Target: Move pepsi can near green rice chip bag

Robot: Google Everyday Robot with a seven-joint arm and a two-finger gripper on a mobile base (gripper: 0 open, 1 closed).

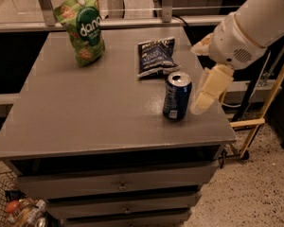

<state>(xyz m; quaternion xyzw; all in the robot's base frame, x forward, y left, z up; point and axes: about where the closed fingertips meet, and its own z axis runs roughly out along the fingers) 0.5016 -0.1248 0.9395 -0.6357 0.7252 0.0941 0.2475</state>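
Note:
The pepsi can [177, 96], dark blue with a silver top, stands upright near the front right of the grey table [99, 112]. The green rice chip bag [81, 28] stands at the table's far left corner, well away from the can. My gripper [197, 79] hangs on the white arm just right of the can, over the table's right edge. Its cream fingers [208, 87] are spread apart and hold nothing. The lower finger reaches down beside the can, close to it but apart from it.
A flat dark blue snack bag [155, 56] lies just behind the can. A wooden frame [262, 112] stands to the right of the table. A wire basket [9, 207] with items sits on the floor at the lower left. Drawers [118, 186] are under the tabletop.

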